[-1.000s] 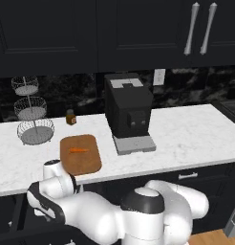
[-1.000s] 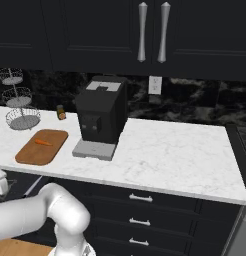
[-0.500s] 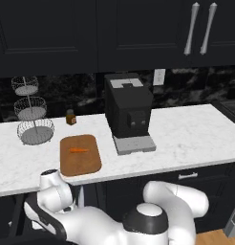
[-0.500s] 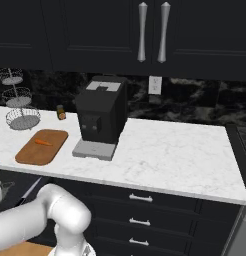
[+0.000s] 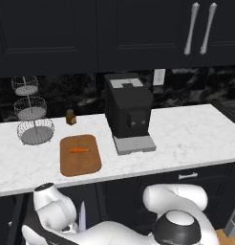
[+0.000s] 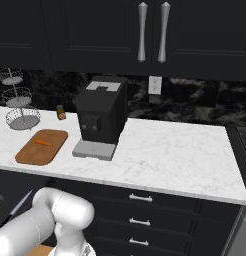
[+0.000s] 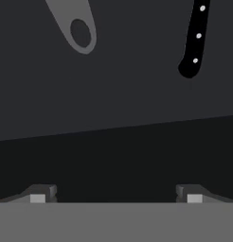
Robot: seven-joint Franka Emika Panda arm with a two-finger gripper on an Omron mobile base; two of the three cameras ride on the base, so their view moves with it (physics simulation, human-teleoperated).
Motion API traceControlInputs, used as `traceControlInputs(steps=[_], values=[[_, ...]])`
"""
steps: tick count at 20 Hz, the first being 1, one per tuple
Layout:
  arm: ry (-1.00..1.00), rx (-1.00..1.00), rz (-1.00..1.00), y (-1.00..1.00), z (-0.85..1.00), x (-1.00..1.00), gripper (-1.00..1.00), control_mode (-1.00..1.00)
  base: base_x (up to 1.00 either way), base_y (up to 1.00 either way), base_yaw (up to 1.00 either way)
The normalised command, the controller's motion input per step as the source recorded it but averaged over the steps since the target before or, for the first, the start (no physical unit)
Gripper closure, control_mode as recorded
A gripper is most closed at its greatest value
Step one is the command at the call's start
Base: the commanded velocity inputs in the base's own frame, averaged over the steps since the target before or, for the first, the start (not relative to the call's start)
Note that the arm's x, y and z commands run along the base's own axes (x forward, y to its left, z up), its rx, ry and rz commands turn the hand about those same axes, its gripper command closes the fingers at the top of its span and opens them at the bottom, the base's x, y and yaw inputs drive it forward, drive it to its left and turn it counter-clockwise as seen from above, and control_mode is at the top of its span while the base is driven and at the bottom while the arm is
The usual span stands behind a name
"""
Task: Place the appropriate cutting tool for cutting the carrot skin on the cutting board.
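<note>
While the arm reaches low, gripper (image 7: 116,196) fingers wide and empty, hand view lists peeler (image 7: 76,26) handle at 11 o'clock, knife (image 7: 194,40) handle at 1 o'clock.

Tool (image 7: 116,194) fingers wide apart, dark flat floor bare between and just ahead. Further ahead: grey peeler handle (image 7: 76,26) to one side, black knife handle (image 7: 193,40) to the other, well apart w/ open lane between. Up on surface (image 5: 186,139): coffee machine (image 5: 128,112) blocks middle; wire basket stand (image 5: 32,115) and small jar (image 5: 70,116) crowd the cutting board (image 5: 80,160) rear-left; carrot (image 5: 80,150) lies on board, front half bare.
</note>
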Motion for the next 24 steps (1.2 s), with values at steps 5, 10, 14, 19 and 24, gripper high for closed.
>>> traceControlInputs(steps=[5, 10, 14, 19, 24], values=[[-0.16, -0.03, 0.00, 0.25, 0.48, 0.26, -1.00, -1.00, 0.00, 0.00, 0.00], [-0.19, -0.03, 0.00, 0.34, 0.18, 0.65, -1.00, -1.00, 0.00, 0.00, 0.00], [-0.07, -0.04, 0.03, 0.21, 0.00, 0.61, -1.00, -1.00, 0.00, 0.00, 0.00], [0.07, -0.08, 0.06, 0.17, -0.19, 0.54, -1.00, -1.00, 0.00, 0.00, 0.00], [0.13, -0.04, 0.06, 0.00, -0.46, 0.39, -1.00, -1.00, 0.00, 0.00, 0.00]])
